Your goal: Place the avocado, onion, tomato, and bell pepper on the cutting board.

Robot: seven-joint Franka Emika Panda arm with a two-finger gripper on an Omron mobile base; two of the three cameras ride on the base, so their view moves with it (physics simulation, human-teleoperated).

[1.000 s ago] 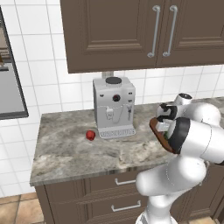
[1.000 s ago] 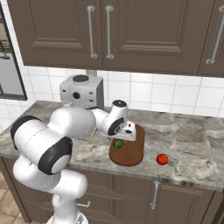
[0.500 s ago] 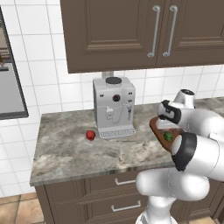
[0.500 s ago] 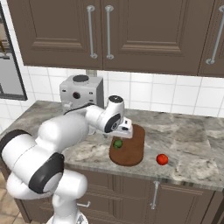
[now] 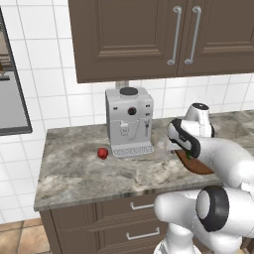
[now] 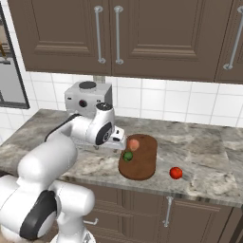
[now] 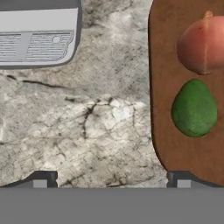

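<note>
Tool [image 7: 111,178] now off board [image 7: 162,87]; avocado's [image 7: 194,108] narrow end toward onion [image 7: 202,44].

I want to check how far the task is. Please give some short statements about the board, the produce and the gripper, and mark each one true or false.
1. The avocado lies on the board. True.
2. The onion lies on the counter beside the board. False: it rests on the board, next to the avocado.
3. The gripper holds the avocado. False: its jaws stand open and empty, over the board's edge.
4. A red item lies on the counter, off the board. True.
5. A second red item lies near the coffee machine. True.
6. All four items are on the board. False: only two are.
</note>
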